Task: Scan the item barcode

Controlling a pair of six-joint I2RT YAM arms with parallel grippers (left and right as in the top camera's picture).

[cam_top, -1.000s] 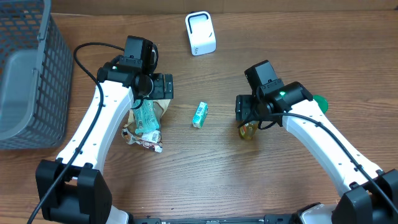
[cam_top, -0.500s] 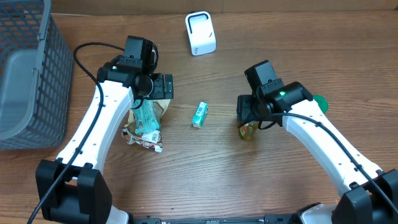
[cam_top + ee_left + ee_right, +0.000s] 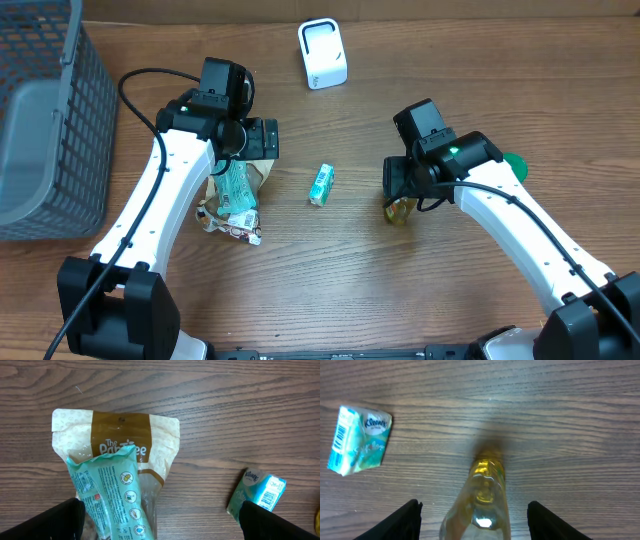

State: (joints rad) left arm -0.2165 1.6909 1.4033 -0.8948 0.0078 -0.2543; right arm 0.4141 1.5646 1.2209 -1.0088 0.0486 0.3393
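Overhead view: white scanner (image 3: 322, 53) upright near the far edge of the wooden counter (image 3: 330, 290), grey mesh basket (image 3: 62, 140) at far left. Small teal tissue pack (image 3: 320, 184) flat on the bare wood between the two arms, well short of the scanner, barcode on one end, touched by neither arm.

Right wrist view: right end effector (image 3: 472, 510) with jaws apart, straddling a clear bottle (image 3: 482, 495) of yellow liquid standing on the counter; wood visible on both sides between fingers (image 3: 405, 520) and bottle, so no clamp. Tissue pack off to that arm's left.

Left wrist view: left end effector (image 3: 159, 515) spread wide, gripping nothing, above a cream-and-brown snack pouch (image 3: 120, 435) with a teal packet (image 3: 110, 495) lying partly on top.
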